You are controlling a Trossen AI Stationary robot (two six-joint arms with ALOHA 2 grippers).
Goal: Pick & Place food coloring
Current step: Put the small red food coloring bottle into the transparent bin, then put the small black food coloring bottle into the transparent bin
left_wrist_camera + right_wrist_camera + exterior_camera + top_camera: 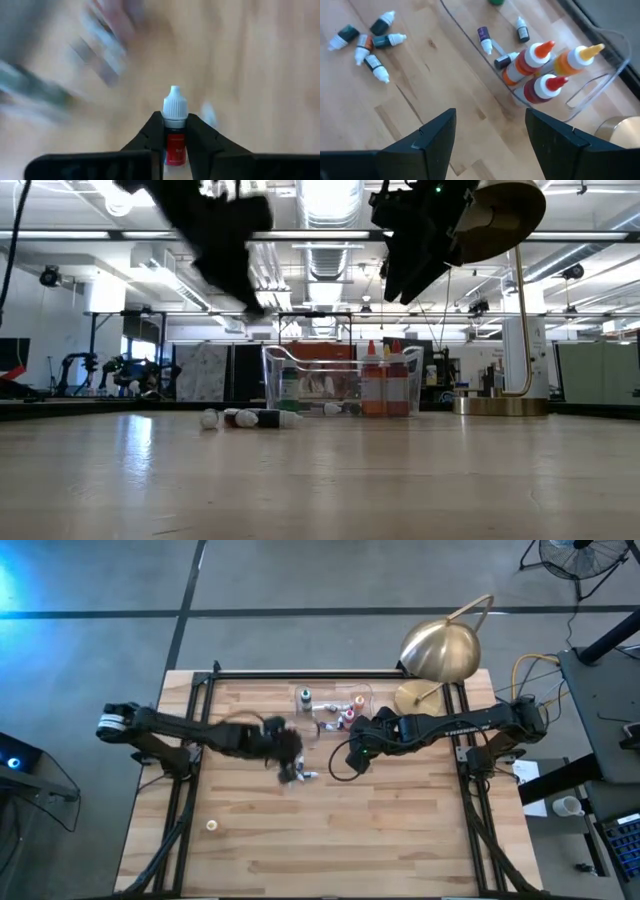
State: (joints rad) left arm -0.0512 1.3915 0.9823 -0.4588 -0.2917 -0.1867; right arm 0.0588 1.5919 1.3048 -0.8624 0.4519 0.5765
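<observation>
A small red food coloring bottle [174, 135] with a white cap sits clamped between the fingers of the left gripper [175, 137], which hangs in the air above the middle of the wooden table [400, 830]. More tiny bottles [369, 39] lie in a loose cluster on the wood (white caps, dark and orange bodies), and a few rest inside the clear plastic tub [600, 85] beside three taller red and orange squeeze bottles [540, 67]. The right gripper [490, 132] hovers near the tub, fingers apart and holding nothing.
</observation>
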